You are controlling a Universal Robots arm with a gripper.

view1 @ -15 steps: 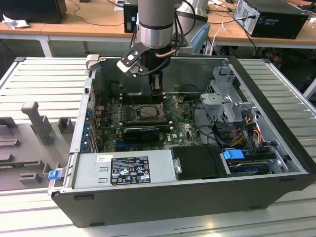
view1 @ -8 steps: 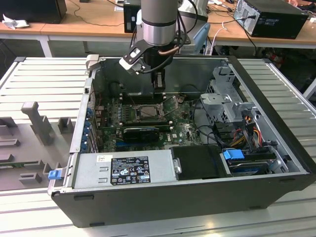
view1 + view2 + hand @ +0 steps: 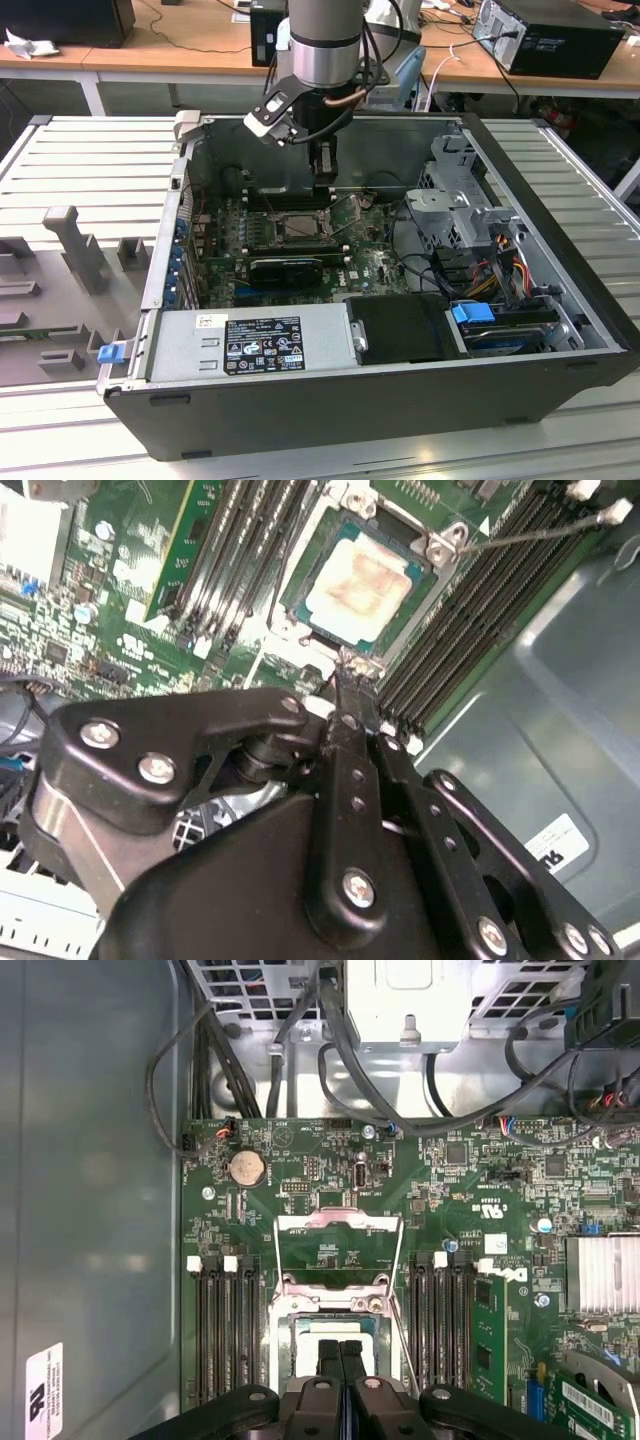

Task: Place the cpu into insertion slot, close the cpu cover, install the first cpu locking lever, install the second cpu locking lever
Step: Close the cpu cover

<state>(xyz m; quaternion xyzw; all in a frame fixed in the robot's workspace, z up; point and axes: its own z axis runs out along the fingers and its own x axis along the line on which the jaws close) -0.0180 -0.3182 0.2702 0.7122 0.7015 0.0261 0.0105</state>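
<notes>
Open computer case lies on its side on a slatted table. Along the lower part of the exterior view sits a grey power supply, with a long black card just behind it.

At mid-frame is the insertion slot, on the green motherboard. The cpu lies flat inside the slot, tan face up. The cpu cover is swung open beyond the slot, and the board shows through its window. A thin wire locking lever angles away from the slot's corner, across the memory slots.

The gripper hangs just over the slot's rear edge. Its fingers are pressed together with nothing between them. The tips are above the socket frame; they do not touch it.

Farthest back, along the top of the frame, are wooden desks.
</notes>
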